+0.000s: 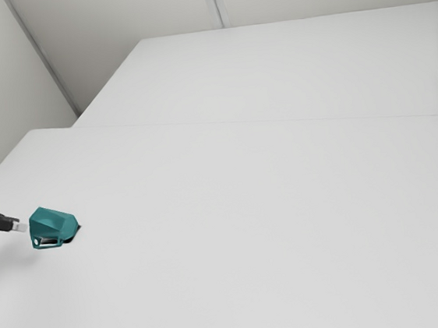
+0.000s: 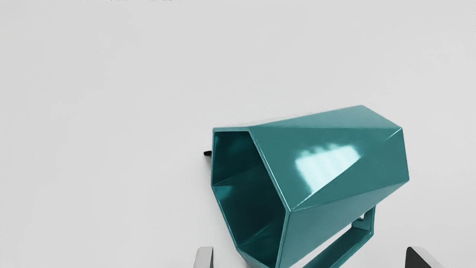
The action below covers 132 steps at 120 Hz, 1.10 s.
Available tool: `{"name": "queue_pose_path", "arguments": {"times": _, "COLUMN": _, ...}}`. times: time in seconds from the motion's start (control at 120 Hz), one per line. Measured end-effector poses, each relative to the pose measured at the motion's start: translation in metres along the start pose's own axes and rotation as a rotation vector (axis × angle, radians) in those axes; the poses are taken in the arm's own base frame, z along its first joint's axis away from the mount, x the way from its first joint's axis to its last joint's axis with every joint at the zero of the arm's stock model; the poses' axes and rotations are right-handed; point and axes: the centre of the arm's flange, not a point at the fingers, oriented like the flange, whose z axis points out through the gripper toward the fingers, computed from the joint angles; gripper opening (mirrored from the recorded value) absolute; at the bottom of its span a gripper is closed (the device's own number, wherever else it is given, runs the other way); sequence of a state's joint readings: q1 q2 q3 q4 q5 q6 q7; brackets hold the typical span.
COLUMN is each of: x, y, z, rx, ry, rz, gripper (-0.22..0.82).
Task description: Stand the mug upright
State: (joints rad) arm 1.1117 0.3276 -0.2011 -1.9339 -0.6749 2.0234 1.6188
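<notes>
Mug (image 2: 336, 136) tipped over, interior (image 2: 245, 175) visible from wrist

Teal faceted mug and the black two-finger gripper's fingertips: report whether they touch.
Apart. The wrist view shows white tabletop between the mug and each fingertip of the open gripper.

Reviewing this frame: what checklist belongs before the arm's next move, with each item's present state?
1. Claw open: ok, fingers wide apart.
2. Teal, faceted, glossy mug upright: not ok, it lies on its side on the smooth white table.
3. Angular teal handle located: ok, seen in the wrist view.
4. Claw shut on the mug: not ok, no grip.
5. Small black object by the mug's rim identified: cannot tell.
</notes>
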Motion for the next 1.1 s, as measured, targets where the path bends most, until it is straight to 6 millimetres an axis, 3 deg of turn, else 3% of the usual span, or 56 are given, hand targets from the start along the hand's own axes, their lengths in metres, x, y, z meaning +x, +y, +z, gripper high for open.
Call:
{"name": "queue_pose_path", "arguments": {"times": 0.35, "x": 0.003, "y": -0.015, "z": 0.022, "rx": -0.023, "ry": 0.031, "rz": 0.128, "gripper": 0.54}}
{"name": "queue_pose_path", "arguments": {"times": 0.533, "x": 0.010, "y": -0.009, "z": 0.036, "rx": -0.040, "ry": 0.038, "rz": 0.180, "gripper": 0.54}}
{"name": "queue_pose_path", "arguments": {"times": 0.708, "x": 0.001, "y": 0.001, "z": 0.051, "rx": -0.061, "ry": 0.044, "rz": 0.180, "gripper": 0.53}}
{"name": "queue_pose_path", "arguments": {"times": 1.1, "x": 0.011, "y": 0.019, "z": 0.065, "rx": -0.077, "ry": 0.070, "rz": 0.212, "gripper": 0.48}}
